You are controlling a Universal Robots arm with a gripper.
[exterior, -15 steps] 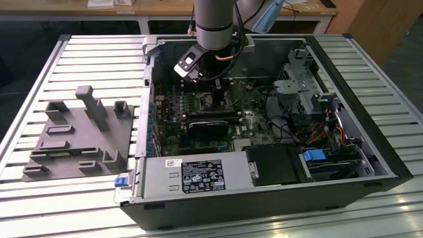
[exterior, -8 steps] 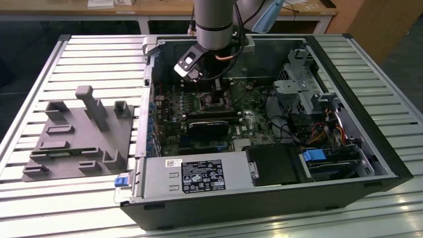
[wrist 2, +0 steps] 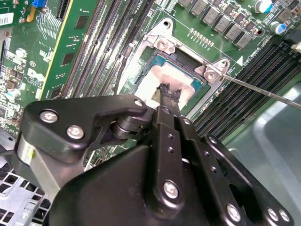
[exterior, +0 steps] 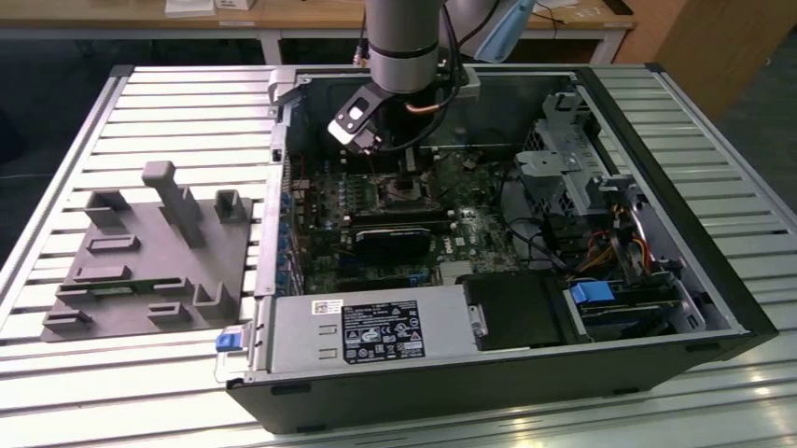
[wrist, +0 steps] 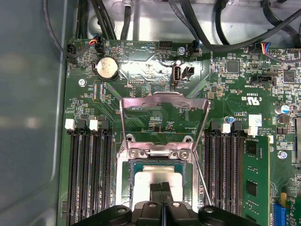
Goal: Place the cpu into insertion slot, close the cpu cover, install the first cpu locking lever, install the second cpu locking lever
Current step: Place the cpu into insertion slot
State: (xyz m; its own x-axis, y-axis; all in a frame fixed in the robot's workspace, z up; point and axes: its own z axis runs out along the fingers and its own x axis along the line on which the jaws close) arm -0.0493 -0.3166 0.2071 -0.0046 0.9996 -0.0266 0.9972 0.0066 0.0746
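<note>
Over the insertion slot point(wrist: 160, 151) in the first wrist view, the tool point(wrist: 162, 187) sits pinched together on the cpu point(wrist: 146, 183), probably seating it, cpu cover point(wrist: 164, 101) flipped up clear.

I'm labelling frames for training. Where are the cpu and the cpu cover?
cpu point(wrist: 153, 175): first wrist view, on its silvery metal top.
cpu cover point(wrist: 167, 96): first wrist view, on the open frame's outer crossbar.

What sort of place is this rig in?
Likely a robotics lab or workshop bench: an open desktop PC case sits on a slatted metal table, a grey fixture block beside it, wooden desks behind.
</note>
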